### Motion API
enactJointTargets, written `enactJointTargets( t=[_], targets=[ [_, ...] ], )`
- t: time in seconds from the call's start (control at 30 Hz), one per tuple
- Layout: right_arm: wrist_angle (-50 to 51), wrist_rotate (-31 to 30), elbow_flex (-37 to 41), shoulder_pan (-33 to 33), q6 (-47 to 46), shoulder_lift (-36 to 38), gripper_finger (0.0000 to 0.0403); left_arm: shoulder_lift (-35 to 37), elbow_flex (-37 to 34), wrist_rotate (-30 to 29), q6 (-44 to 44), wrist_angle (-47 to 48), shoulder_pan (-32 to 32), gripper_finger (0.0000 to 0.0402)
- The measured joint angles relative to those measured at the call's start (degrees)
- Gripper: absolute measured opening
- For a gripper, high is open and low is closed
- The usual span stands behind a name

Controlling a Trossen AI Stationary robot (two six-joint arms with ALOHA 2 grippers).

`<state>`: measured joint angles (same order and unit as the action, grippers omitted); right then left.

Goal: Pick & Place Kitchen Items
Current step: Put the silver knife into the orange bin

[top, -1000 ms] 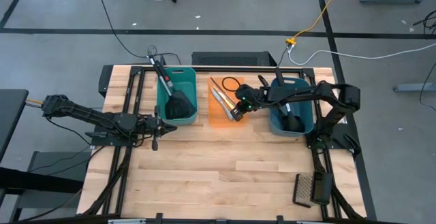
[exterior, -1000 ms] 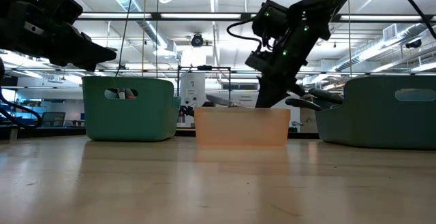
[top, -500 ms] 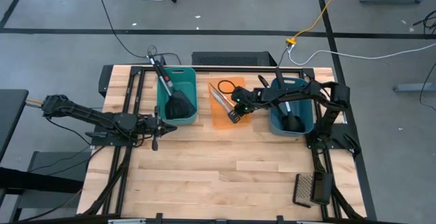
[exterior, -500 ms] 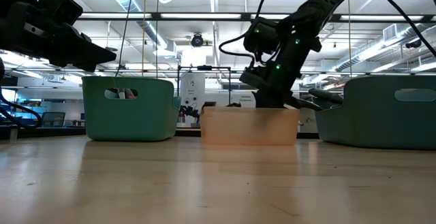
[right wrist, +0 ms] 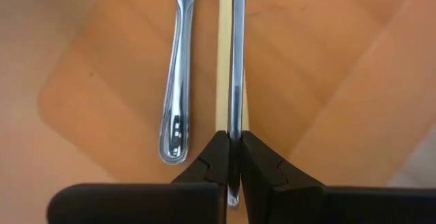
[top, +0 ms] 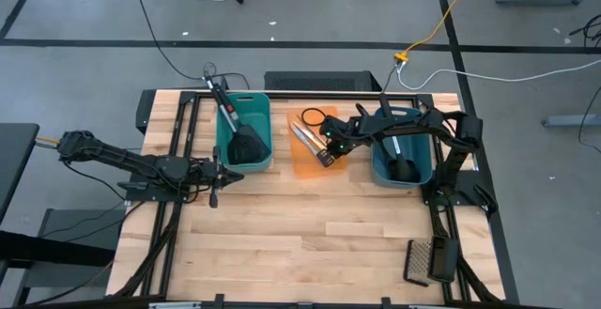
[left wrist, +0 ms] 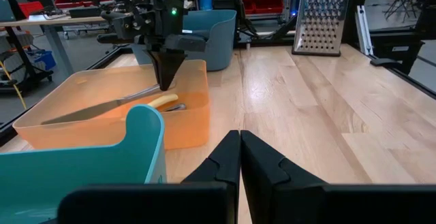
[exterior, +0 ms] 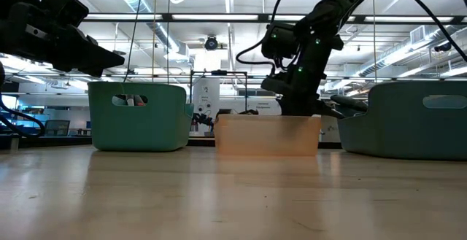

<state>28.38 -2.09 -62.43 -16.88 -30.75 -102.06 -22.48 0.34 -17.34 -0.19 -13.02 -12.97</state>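
An orange tub stands mid-table between a teal tub and a blue tub. My right gripper points down into the orange tub and is shut on a silver knife. A pale yellow knife and another silver knife lie on the tub's floor. The teal tub holds a black utensil whose handle leans on the far rim. A black ladle lies in the blue tub. My left gripper is shut and empty, near the teal tub's near side. My right gripper pinches the silver knife near one end between its two fingers, which come from above and point down. The knife shows edge-on and runs away from the fingers. Its length slopes down inside the orange tub, below the rim.
A metal grater stands at the table's near right corner. Black frame rails run along the table's left and right sides. Bare wood spreads across the near half of the table.
My right gripper has gone down into the orange tub with the knife, which stuck out above the rim and now sits below it. The orange tub has slid a little toward the table's right edge.
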Motion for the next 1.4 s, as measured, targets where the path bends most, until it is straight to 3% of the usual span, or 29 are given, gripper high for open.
enactJointTargets(
  t=[0.2,0.9,1.4],
  targets=[
    [-0.22,-1.20,0.00,-0.57,0.17,-0.38,0.0020,0.00,0.00,0.02,0.00,0.00,0.00,0.0014],
    [-1.88,4.08,-0.09,-2.97,1.61,-3.58,0.0025,0.00,0.00,0.00,0.02,0.37,0.00,0.0014],
    [0.57,2.58,-1.01,-2.65,2.92,-3.94,0.0027,0.00,0.02,0.00,0.44,0.68,0.00,0.0014]
  ],
)
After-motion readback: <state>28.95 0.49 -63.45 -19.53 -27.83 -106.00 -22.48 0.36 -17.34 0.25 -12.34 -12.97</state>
